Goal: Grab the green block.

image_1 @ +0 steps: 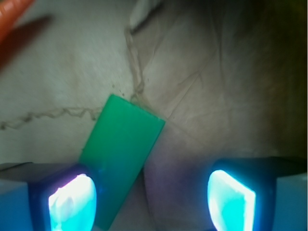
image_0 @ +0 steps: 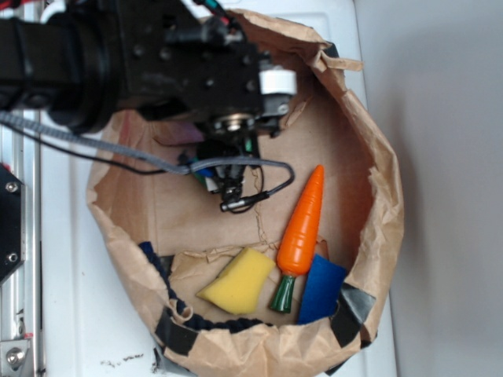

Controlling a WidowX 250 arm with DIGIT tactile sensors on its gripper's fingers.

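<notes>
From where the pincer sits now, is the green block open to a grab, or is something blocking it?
Probably yes. In the wrist view the green block lies flat on the paper with nothing on it. The pincer is open, one finger beside the block's near end, so it looks off-centre and may need a small shift.

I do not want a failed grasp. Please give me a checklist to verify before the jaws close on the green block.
1. Green block in wrist view: ok, it lies flat on the brown paper.
2. Jaws open: ok, a wide gap shows between the two fingertips.
3. Block centred in the gripper: not ok, it sits toward the left fingertip, with its lower end beside it.
4. Block aligned with the jaws: not ok, it lies diagonally.
5. Carrot, yellow sponge and blue block away from the gripper: ok.
6. Height above block: cannot tell.
</notes>
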